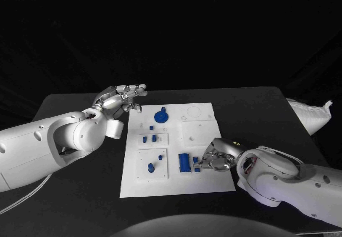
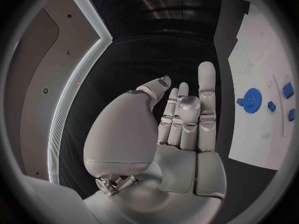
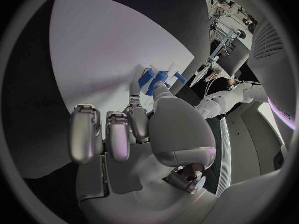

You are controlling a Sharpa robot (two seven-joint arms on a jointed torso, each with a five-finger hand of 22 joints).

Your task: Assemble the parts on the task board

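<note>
The white task board (image 1: 206, 177) lies in the middle of the black table. On it sit a blue gear (image 1: 161, 116) (image 2: 251, 100), several small blue pieces (image 1: 149, 138) and a longer blue part (image 1: 185, 162) (image 3: 149, 78). My right hand (image 1: 216, 157) (image 3: 140, 129) rests at the board's right edge, its thumb and one finger reaching the small blue piece just right of the longer blue part; whether they grip it is hidden. My left hand (image 1: 125, 96) (image 2: 181, 119) hovers off the board's far left corner, fingers stretched out and holding nothing.
A crumpled white bag (image 1: 311, 116) lies at the table's right edge. Bare black table (image 1: 85, 197) stretches on both sides of the board. Faint round outlines (image 1: 193, 111) mark the board's far right part.
</note>
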